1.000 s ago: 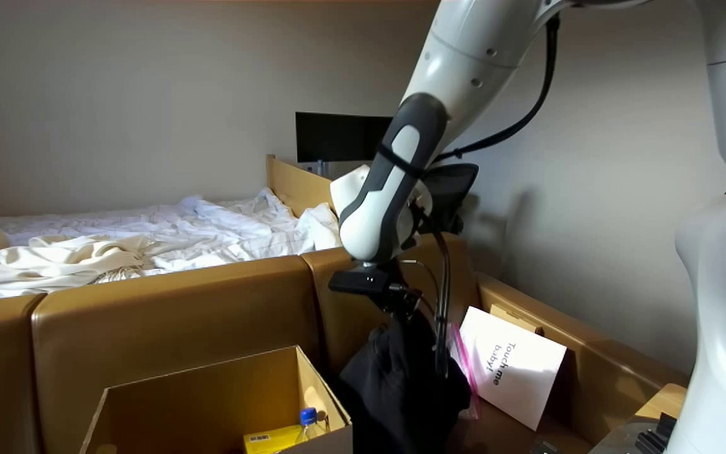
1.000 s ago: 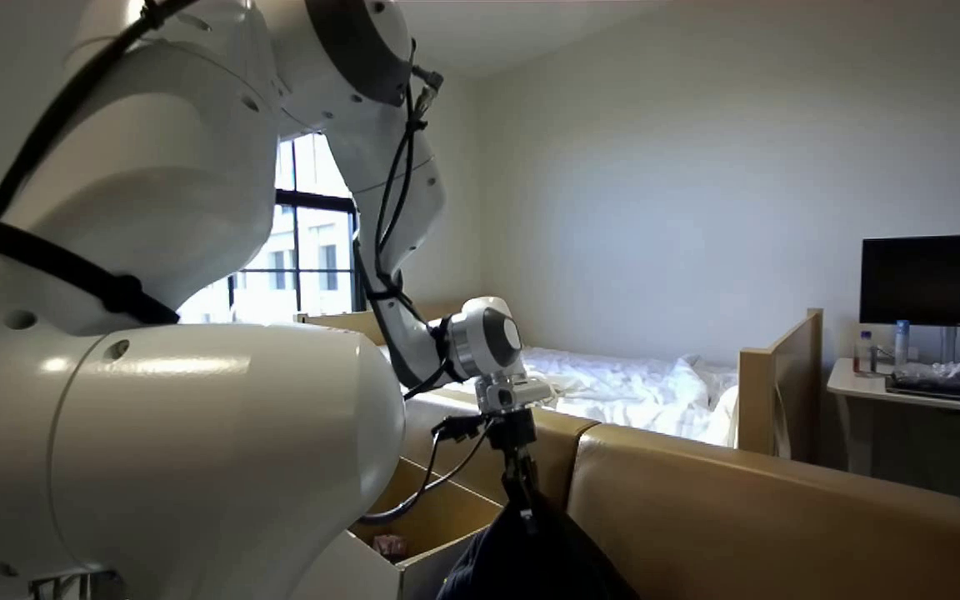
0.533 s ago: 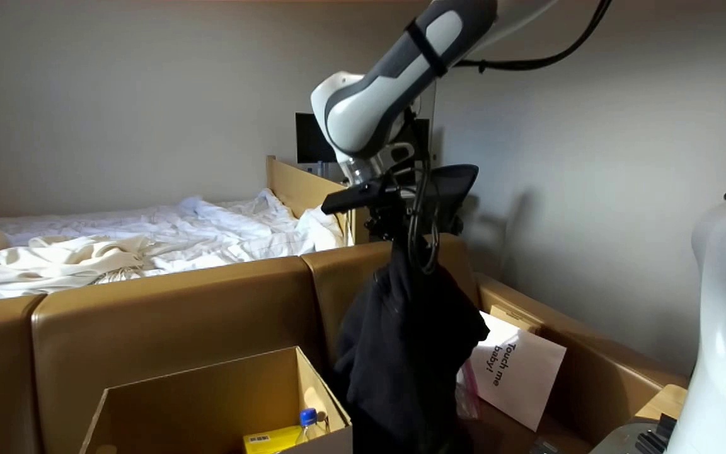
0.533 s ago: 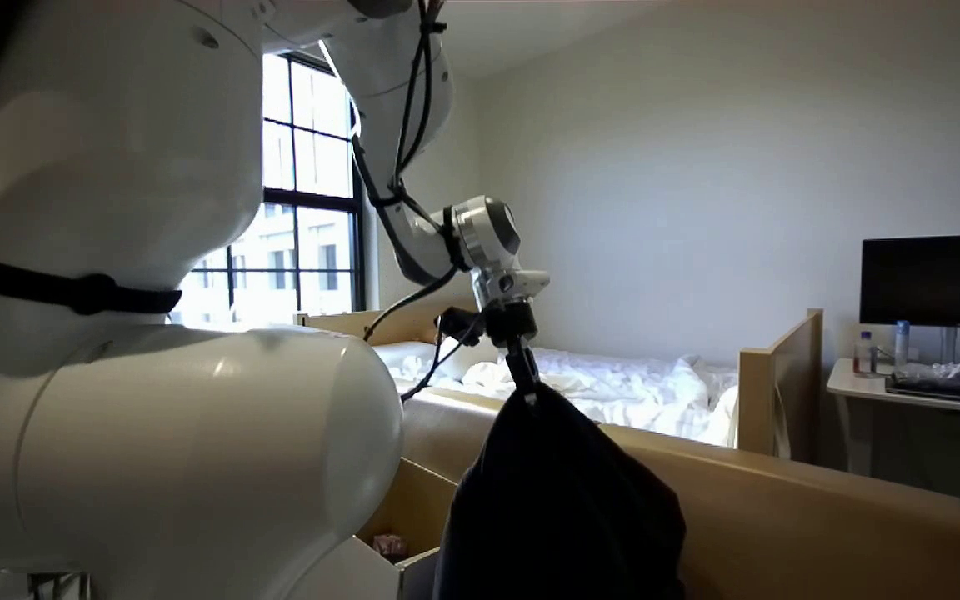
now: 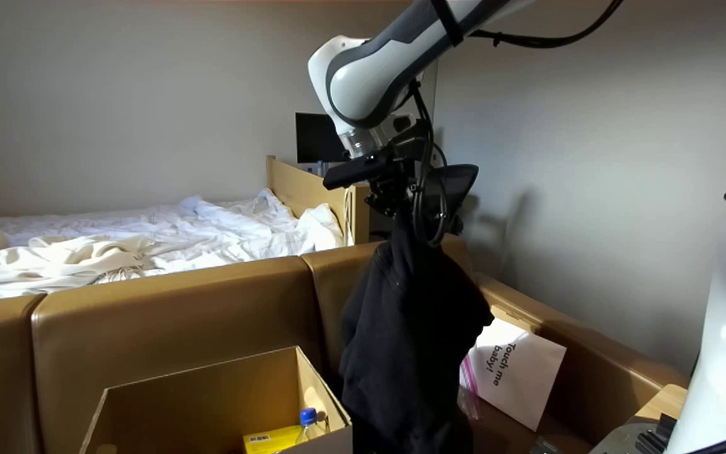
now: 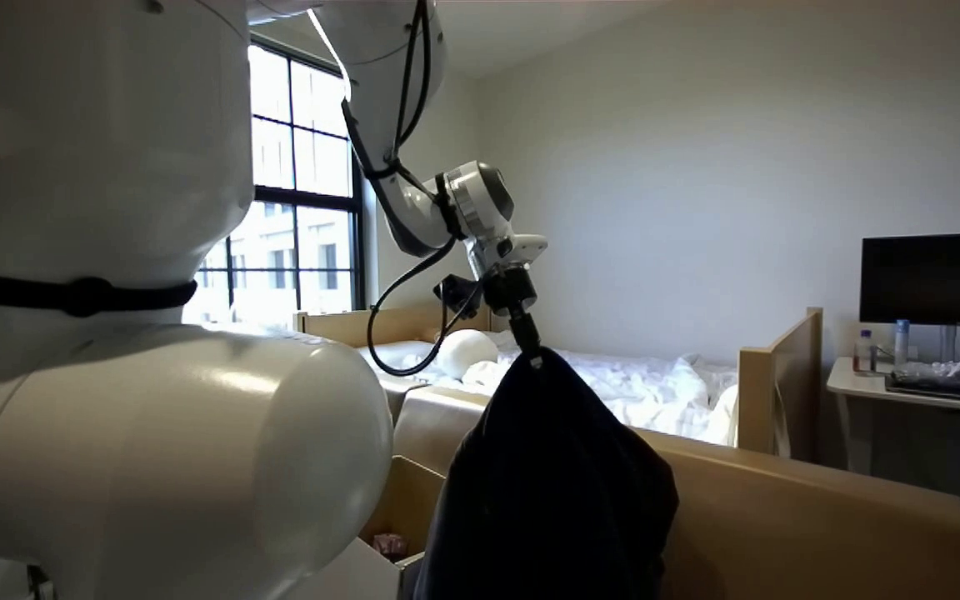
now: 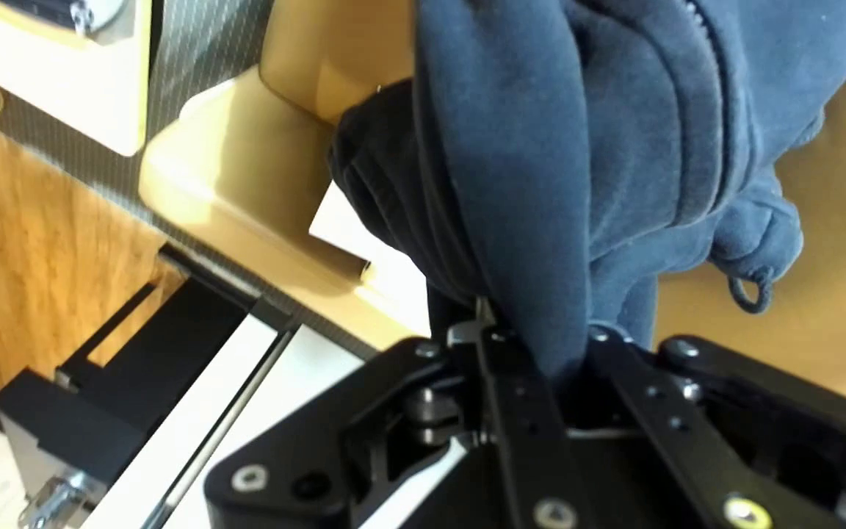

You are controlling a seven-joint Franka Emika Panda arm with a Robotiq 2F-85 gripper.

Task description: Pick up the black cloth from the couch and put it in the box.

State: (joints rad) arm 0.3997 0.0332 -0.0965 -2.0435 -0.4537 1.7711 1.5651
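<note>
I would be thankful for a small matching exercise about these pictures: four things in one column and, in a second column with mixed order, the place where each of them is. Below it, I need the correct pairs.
1. black cloth | A. lying on the bed
2. yellow pack | B. standing on the desk
3. cream blanket | C. hanging from the fingers
4. monitor | D. inside the box

Right pairs: 1-C, 2-D, 3-A, 4-B.
</note>
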